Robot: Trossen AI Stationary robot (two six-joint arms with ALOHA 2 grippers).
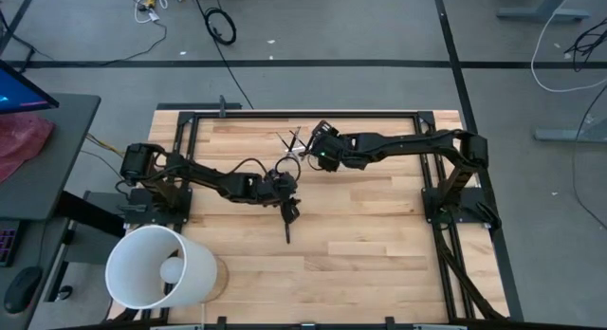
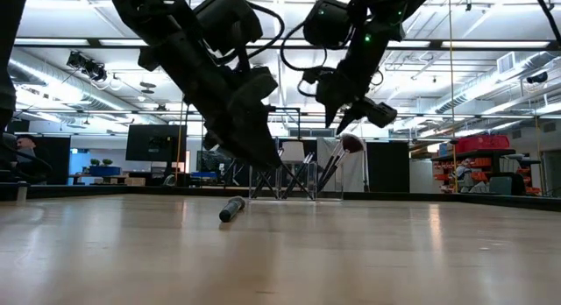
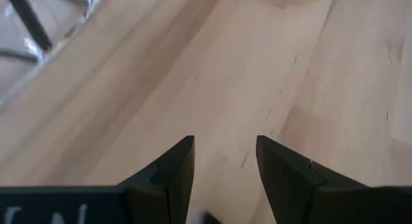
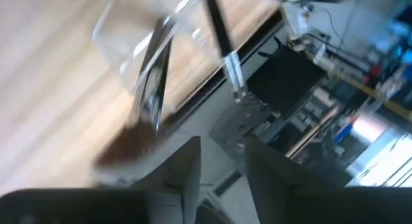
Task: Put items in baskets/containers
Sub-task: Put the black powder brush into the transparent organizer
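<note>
on the wood table (image 1: 379, 264), near its middle, a dark slender makeup brush (image 1: 287, 226) lies with its long axis running toward the front edge. directly above it the left gripper (image 1: 289, 209) hangs with fingers parted, empty, nearer than the right gripper (image 1: 308, 152). that one is at the small clear plastic holder (image 2: 282, 182) of brushes; whether it grips anything i cannot tell.

From above we see the left gripper (image 1: 287, 209) low over the middle of the wooden table (image 1: 370, 245), with a dark brush (image 1: 287, 228) lying on the boards right at its tip. The right gripper (image 1: 318, 140) reaches in from the right side, next to a small cluster of brushes (image 1: 293, 140) that stand splayed near the table's far edge. A large white bucket (image 1: 156, 265) sits at the near left corner.
</note>
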